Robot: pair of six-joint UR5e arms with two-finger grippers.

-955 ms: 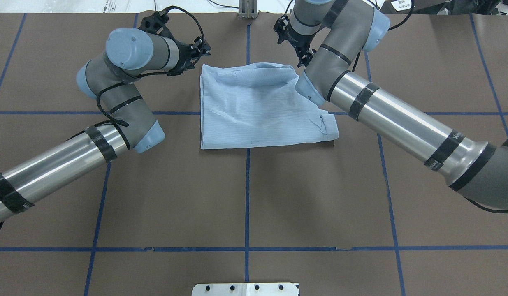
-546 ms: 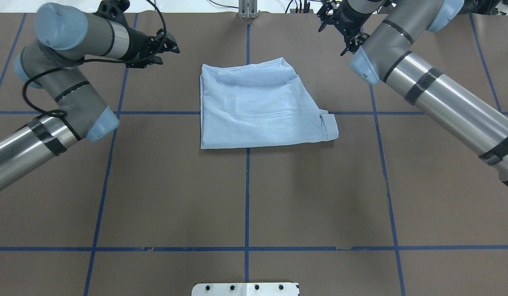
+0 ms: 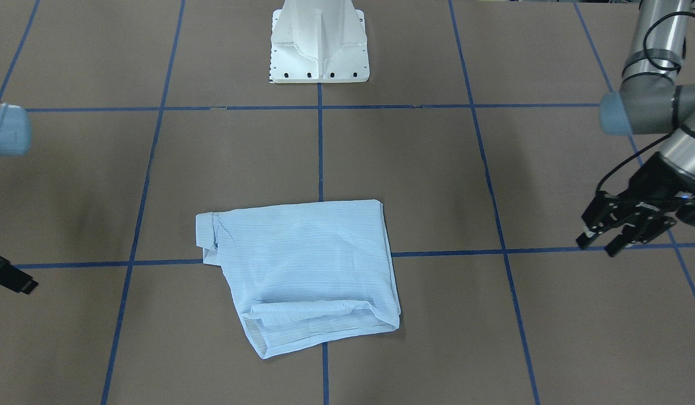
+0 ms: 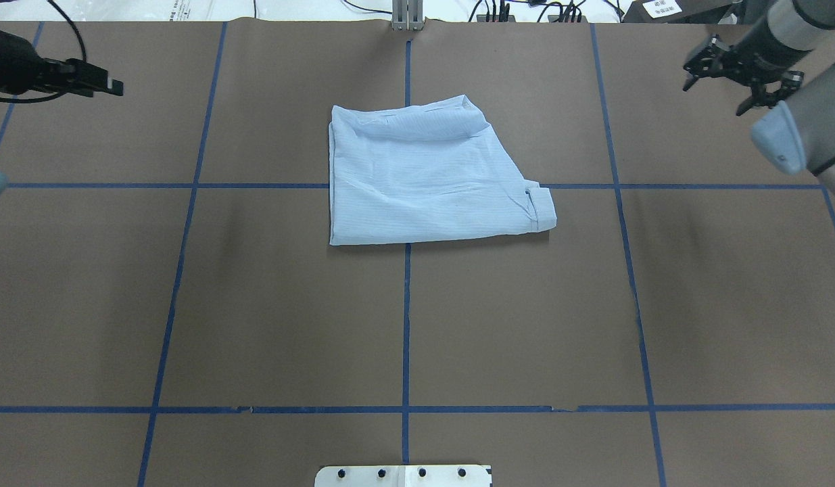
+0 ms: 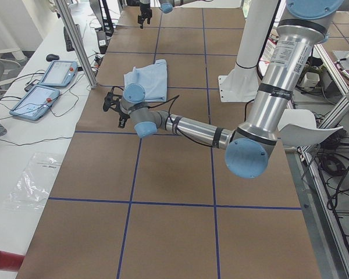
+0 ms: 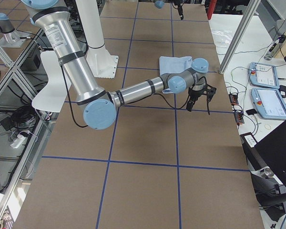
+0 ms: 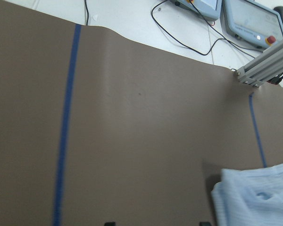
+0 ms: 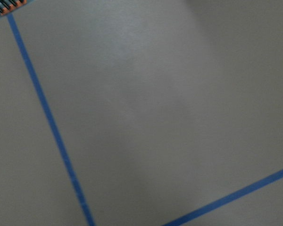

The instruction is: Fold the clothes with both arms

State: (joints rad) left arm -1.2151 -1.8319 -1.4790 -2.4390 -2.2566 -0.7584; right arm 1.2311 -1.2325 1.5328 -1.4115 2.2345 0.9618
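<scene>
Shirt (image 4: 424,176) lies untouched while left pincer (image 3: 600,244) gapes partway and right pincer (image 4: 712,98) wide, empty.

The left hand (image 3: 600,243) hangs well out from the shirt (image 4: 424,176) on the robot's left. Its two black fingers are parted and angled downward, and the left arm (image 3: 648,104) bends sharply at the wrist joints above it. The right hand (image 4: 718,91) hangs well out on the shirt's other side, fingers spread apart and pointing down, with only the wrist end of the right arm (image 4: 806,128) showing overhead.
</scene>
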